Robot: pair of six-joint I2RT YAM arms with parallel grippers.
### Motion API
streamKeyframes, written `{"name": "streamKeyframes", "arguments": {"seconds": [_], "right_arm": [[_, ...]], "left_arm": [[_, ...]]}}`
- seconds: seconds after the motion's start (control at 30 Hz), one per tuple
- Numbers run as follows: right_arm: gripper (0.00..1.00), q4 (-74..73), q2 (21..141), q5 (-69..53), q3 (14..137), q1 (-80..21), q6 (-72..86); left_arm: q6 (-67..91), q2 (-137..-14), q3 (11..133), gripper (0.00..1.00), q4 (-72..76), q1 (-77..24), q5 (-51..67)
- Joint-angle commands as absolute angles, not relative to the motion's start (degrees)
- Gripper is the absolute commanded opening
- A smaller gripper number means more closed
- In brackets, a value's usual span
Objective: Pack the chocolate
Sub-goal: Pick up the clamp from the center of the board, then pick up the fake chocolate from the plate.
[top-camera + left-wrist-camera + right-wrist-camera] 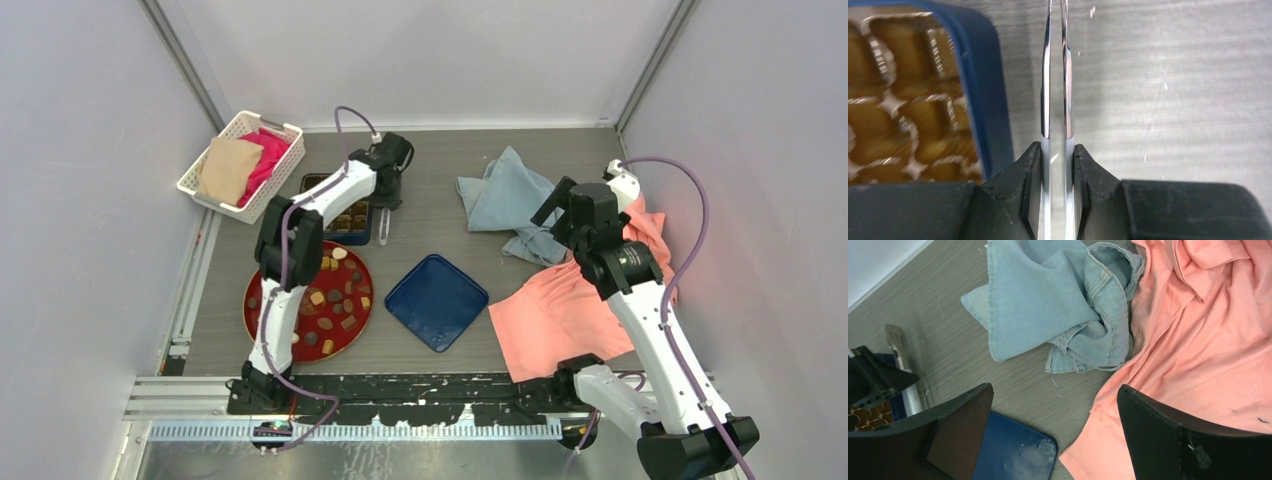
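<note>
Grey desk (440, 210). Left end effector (1057, 155) clamped on tongs (1055, 90); chocolate (318, 298) lies toward near-left corner, on red plate (252, 305). Right end effector (1054, 389) agape, farther.

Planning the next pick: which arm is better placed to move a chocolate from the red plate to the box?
Left. The left gripper holds the tongs beside the blue box, near the red plate of chocolate. The right gripper hangs open by the pink shirt.

Grey wood-grain tabletop (440, 215), plain pale walls (450, 50), even light.
</note>
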State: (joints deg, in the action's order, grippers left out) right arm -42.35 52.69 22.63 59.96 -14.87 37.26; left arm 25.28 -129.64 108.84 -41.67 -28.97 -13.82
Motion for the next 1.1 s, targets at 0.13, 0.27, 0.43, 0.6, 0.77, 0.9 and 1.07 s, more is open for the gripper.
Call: {"name": "streamKeyframes", "arguments": {"seconds": [0.13, 0.27, 0.43, 0.6, 0.77, 0.9, 1.07], "right_arm": [[1.00, -38.6, 53.6, 22.1, 59.4, -14.9, 38.4], [1.00, -37.3, 55.0, 20.9, 59.4, -14.9, 37.7], [1.00, -35.2, 56.1, 20.1, 59.6, -14.9, 37.0], [1.00, -33.7, 56.8, 20.7, 59.2, -14.9, 36.9], [0.99, -33.6, 57.9, 19.0, 59.5, -14.9, 37.8], [0.99, -33.3, 57.8, 18.0, 59.4, -14.9, 38.7], [0.99, -32.8, 57.9, 17.4, 59.3, -14.9, 39.0]], "left_arm": [[17.7, -104.1, 96.8, 0.02, -48.1, -29.6, -10.7], [14.5, -91.7, 88.1, 0.04, -51.6, -30.4, -8.6], [13.5, -80.0, 82.1, 0.08, -59.5, -31.9, -7.9], [18.7, -72.9, 79.5, 0.09, -69.7, -32.1, -12.3], [24.6, -68.2, 75.8, 0.09, -74.0, -32.1, -12.6], [30.7, -65.7, 73.2, 0.09, -76.4, -32.1, -11.7], [35.2, -61.9, 68.9, 0.10, -76.3, -32.8, -7.4]]}}
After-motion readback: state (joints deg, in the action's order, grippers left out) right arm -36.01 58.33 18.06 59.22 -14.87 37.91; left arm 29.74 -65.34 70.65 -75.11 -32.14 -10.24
